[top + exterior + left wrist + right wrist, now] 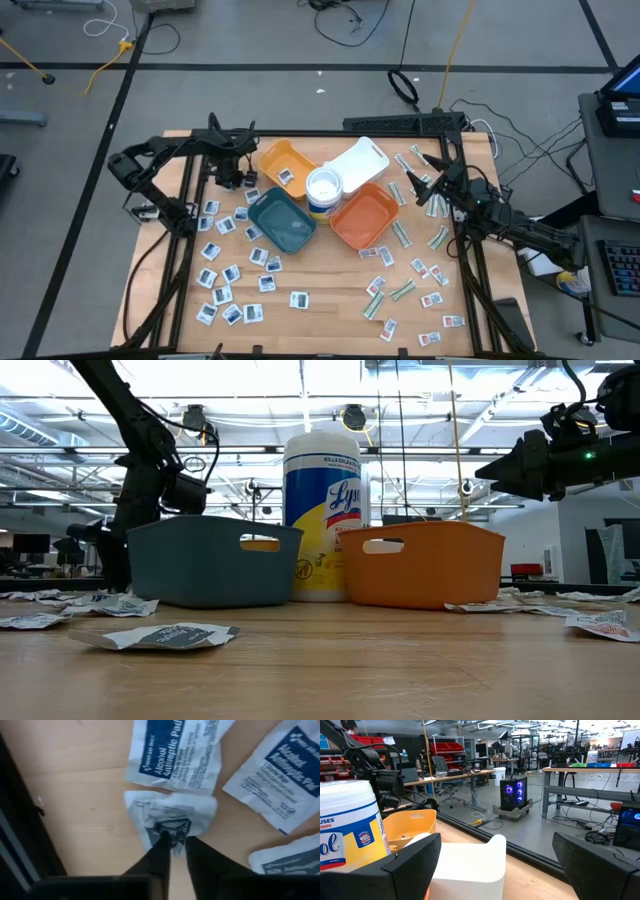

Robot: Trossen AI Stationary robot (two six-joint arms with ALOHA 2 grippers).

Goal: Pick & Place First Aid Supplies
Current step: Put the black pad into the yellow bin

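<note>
The jaws of the left gripper (174, 845) are seen nearly closed, pinched onto a crumpled white packet (170, 817) with a dark mark, which lies on the wooden table (85, 815) and is bunched up between the two fingertips. Just beside that packet, two flat white alcohol pad packets (175, 752) with blue print are spread on the wood, one touching its upper edge, the other (280, 775) a little apart. In the high view the left gripper (232, 178) is placed at the table's far left part, just beside the yellow tray (285, 165), with many white square packets (232, 272) scattered on the near left of the table (320, 290). The jaws of the right gripper (495, 865) are held wide open with nothing between them, raised above the table and facing the white tray (470, 862), the white round tub (350, 827) and the yellow tray. In the high view the right gripper (428, 190) is found at the right side, near the orange tray (366, 216), among narrow green-white strips (403, 233) and white packets with red marks (432, 300). At the centre the teal tray (283, 221), the tub (323, 190) and the orange tray are grouped closely together.
</note>
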